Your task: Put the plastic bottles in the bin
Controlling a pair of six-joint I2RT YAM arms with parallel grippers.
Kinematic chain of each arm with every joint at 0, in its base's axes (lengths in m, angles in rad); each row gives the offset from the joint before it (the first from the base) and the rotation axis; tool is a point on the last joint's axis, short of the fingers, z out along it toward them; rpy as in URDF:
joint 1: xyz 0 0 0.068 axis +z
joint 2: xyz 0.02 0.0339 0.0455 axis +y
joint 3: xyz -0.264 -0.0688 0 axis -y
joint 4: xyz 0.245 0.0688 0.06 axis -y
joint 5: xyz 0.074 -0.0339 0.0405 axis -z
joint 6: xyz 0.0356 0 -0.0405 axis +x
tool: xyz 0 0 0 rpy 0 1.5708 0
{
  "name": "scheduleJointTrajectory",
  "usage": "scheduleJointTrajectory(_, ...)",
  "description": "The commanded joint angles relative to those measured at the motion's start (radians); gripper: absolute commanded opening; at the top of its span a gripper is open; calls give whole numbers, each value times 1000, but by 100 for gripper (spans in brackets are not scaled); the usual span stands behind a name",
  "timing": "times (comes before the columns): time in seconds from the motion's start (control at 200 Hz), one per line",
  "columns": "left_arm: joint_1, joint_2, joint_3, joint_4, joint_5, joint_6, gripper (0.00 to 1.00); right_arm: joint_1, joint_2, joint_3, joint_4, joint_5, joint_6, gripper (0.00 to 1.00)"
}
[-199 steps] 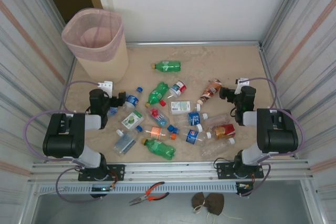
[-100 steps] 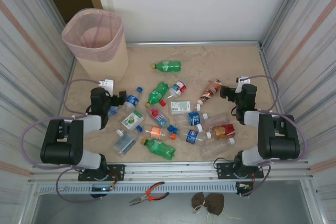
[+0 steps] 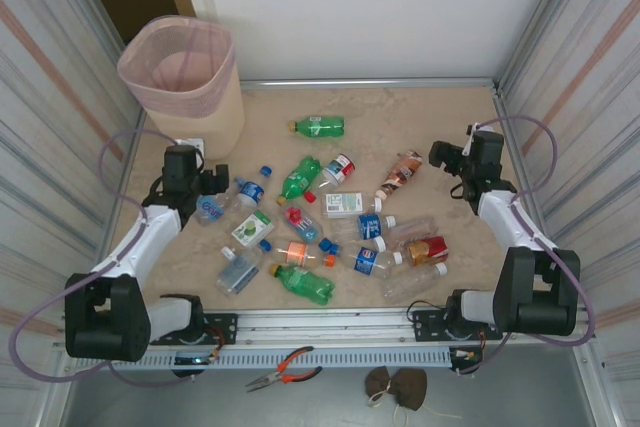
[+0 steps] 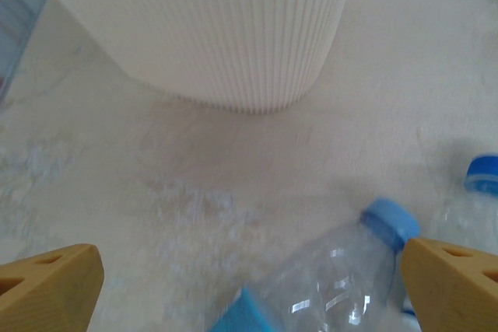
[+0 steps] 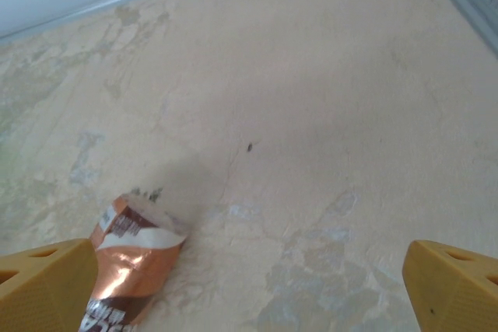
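Several plastic bottles lie scattered on the beige table, among them a green one (image 3: pixel 318 126) near the back and a brown-labelled one (image 3: pixel 403 169). The bin (image 3: pixel 205 117), beige with a pink liner, stands at the back left; its ribbed base (image 4: pixel 218 29) rises close ahead in the left wrist view. My left gripper (image 3: pixel 200 187) is open just in front of the bin. A clear bottle with a blue cap (image 4: pixel 366 262) lies on the table below its right finger. My right gripper (image 3: pixel 445 159) is open over bare table, with the brown-labelled bottle (image 5: pixel 128 262) by its left finger.
Corrugated metal walls (image 3: pixel 60 127) close in both sides and a white wall stands behind. A second blue cap (image 4: pixel 486 172) lies right of the left gripper. Orange-handled pliers (image 3: pixel 285 367) and a brown pouch (image 3: pixel 395 385) lie on the shelf below the front rail.
Both arms have stretched out from their folded pose. The left gripper moved toward the bin, the right gripper toward the back right. Both stay open.
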Motion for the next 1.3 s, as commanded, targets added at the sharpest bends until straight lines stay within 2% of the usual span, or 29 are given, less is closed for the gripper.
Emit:
scheduleJointTrajectory(0.0, -5, 24, 98, -335, 23, -32, 97, -14, -22, 24, -198, -78, 61, 99)
scheduleJointTrajectory(0.135, -13, 76, 198, -531, 72, 42, 96, -35, -41, 28, -218, -142, 73, 99)
scheduleJointTrajectory(0.23, -13, 94, 232, -590, 137, 165, 98, -39, -49, 30, -213, -157, 73, 99)
scheduleJointTrajectory(0.321, -24, 108, 236, -596, 209, 299, 99, -43, -41, 47, -231, -149, 59, 99)
scheduleJointTrajectory(0.551, -35, 136, 190, -488, 149, 570, 98, -94, -27, 65, -233, -193, 66, 99)
scheduleJointTrajectory(0.666, -21, 190, 208, -495, 179, 664, 99, -100, -30, 68, -231, -195, 59, 99)
scheduleJointTrajectory(0.872, 12, 286, 224, -458, 200, 667, 97, -115, -40, 81, -242, -210, 51, 99)
scheduleJointTrajectory(1.072, 13, 352, 246, -478, 127, 645, 96, -125, -59, 82, -250, -218, 45, 99)
scheduleJointTrajectory(1.298, 19, 405, 262, -497, 119, 630, 94, -135, -67, 87, -255, -218, 40, 99)
